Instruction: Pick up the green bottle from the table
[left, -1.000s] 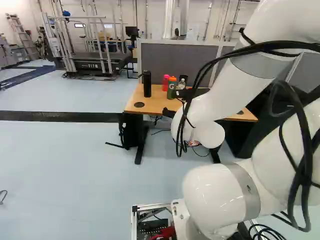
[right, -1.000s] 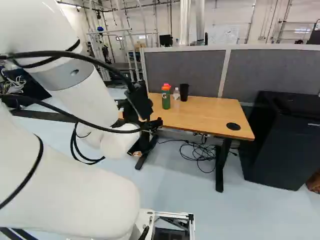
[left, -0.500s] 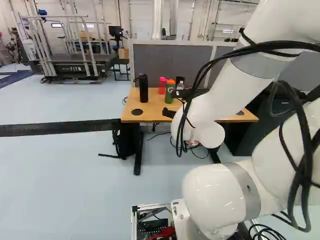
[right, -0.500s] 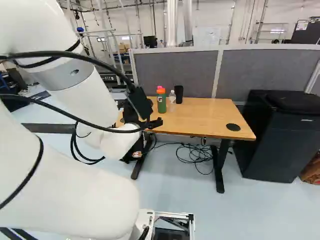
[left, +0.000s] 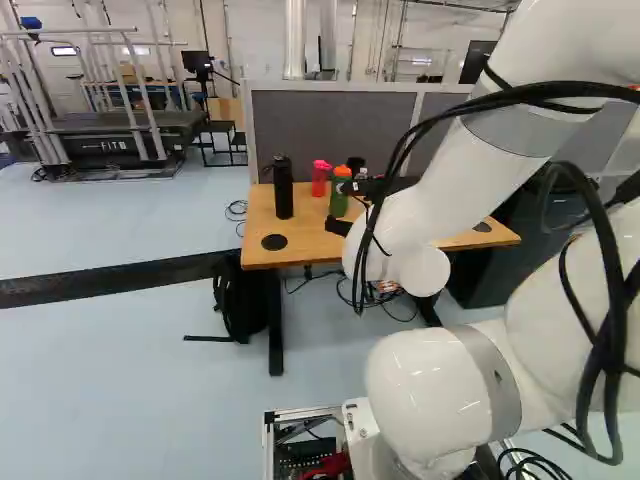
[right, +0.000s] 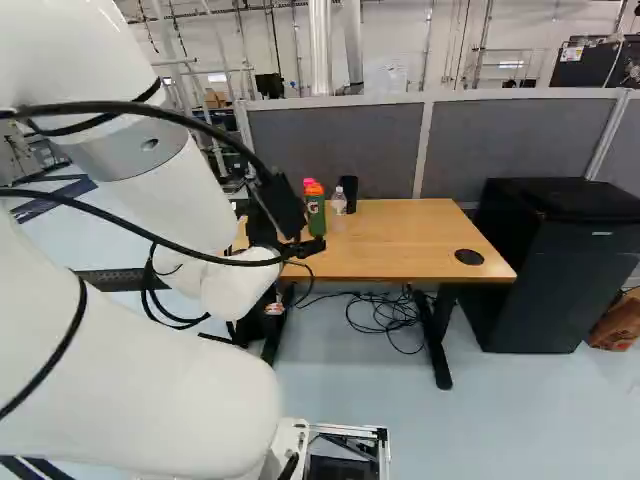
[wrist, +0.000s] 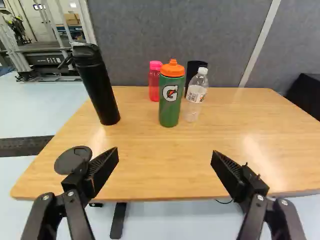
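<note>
The gripper reaches over the near part of the wooden table in the left base view. In the wrist view the gripper is open, its fingers wide apart with nothing between them. The green bottle with an orange cap stands upright on the table ahead of the gap, beyond the fingertips and not touched. It also shows in the left base view as a green bottle and in the right base view as a green bottle, beside the arm.
Close around the green bottle stand a pink bottle, a clear bottle and a black cup. A tall black bottle is farther to one side. Grey partition behind; black cabinet beside the table; cables beneath.
The base has moved, turning right and coming nearer the table, so the scene has shifted left and the table looks closer. The arm holds its pose against its lowest joint.
</note>
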